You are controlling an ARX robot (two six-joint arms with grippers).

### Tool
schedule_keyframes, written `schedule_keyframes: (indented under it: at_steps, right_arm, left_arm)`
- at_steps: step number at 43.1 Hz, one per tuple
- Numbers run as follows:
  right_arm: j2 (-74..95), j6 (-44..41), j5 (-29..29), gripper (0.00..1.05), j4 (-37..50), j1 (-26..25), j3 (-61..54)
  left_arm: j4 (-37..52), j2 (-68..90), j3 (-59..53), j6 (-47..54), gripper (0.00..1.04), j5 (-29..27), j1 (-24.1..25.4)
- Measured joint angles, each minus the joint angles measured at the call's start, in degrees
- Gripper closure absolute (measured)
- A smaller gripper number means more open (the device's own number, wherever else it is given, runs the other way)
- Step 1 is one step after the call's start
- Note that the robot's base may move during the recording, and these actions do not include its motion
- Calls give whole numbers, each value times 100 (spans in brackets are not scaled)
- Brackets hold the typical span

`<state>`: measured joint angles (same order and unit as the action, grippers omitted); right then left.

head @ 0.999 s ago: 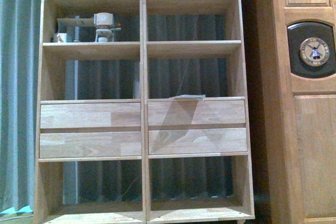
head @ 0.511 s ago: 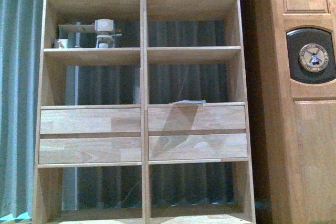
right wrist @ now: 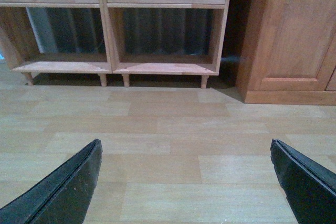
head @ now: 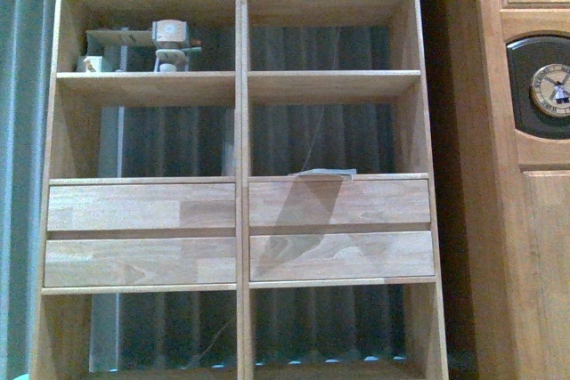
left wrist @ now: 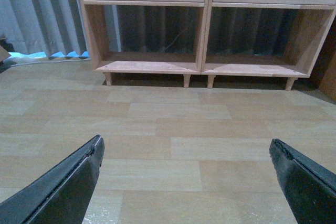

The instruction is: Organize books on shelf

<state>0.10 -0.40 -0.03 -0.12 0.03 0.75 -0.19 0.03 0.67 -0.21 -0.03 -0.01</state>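
Hovering over the floor (left wrist: 173,114), left gripper (left wrist: 185,141) and right gripper (right wrist: 185,142) gape empty; a thin paperback (head: 321,172), seemingly, lies flat atop the right drawers (head: 338,204) of the shelf (head: 240,131), likely light, floppy, best pinched at its spine.

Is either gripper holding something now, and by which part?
Nothing is held. The left gripper and the right gripper are both open, with only the floor showing in each gap.

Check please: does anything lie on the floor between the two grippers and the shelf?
Nothing visible. Only bare floor separates the left gripper and the right gripper from the shelf and its bottom compartments.
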Motion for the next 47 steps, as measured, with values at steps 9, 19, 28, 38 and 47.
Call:
schedule_keyframes:
  at_steps: [9, 19, 28, 38, 47]
  right_arm:
    - [0, 0, 0, 7, 0, 0, 0]
    - [0, 0, 0, 7, 0, 0, 0]
    - [0, 0, -2, 7, 0, 0, 0]
    - [0, 0, -2, 7, 0, 0, 0]
    - [0, 0, -4, 7, 0, 0, 2]
  left_arm:
    - [0, 0, 0, 0, 7, 0, 0]
    - [0, 0, 0, 0, 7, 0, 0]
    - [0, 0, 0, 0, 7, 0, 0]
    - [0, 0, 0, 0, 7, 7, 0]
    - [0, 0, 0, 0, 7, 0, 0]
